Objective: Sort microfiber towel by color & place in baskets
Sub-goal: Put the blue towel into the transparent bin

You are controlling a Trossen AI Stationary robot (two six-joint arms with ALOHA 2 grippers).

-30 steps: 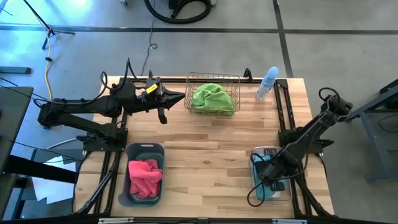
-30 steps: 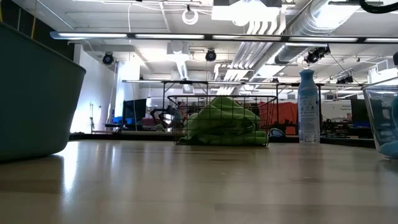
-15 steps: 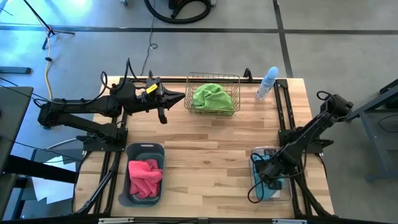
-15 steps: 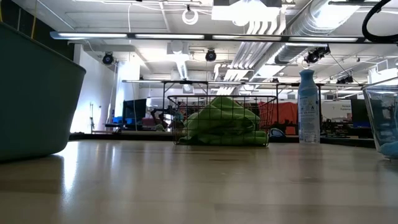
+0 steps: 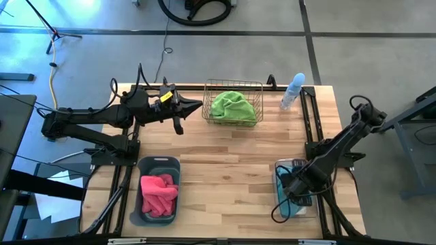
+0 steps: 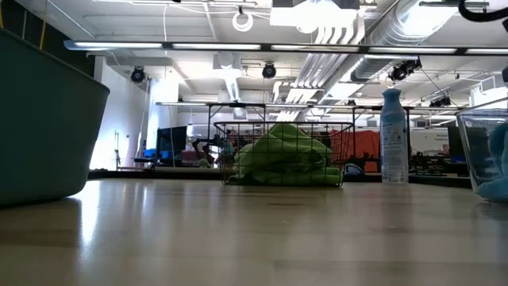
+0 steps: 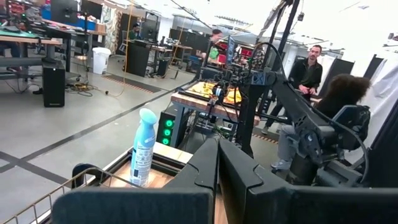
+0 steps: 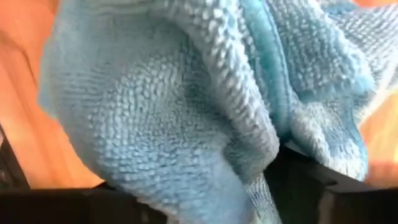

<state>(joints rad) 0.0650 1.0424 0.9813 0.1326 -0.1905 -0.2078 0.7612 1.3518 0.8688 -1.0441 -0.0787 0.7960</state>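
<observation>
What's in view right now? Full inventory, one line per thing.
wire-mesh basket: one, brass-coloured, table's far edge, middle
green towel: one, in the wire-mesh basket
plastic tub: one, dark grey-blue, near left of table
pink towel: one, in the dark tub
clear tub: one, near right of table
blue towel: one, pale blue, in the clear tub, at the right gripper
spray bottle: one, pale blue, far right corner
table: one, light wood
people: a few, in the room beyond the table
left gripper: jaws shut, beside the wire-mesh basket
right gripper: inside the clear tub
</observation>
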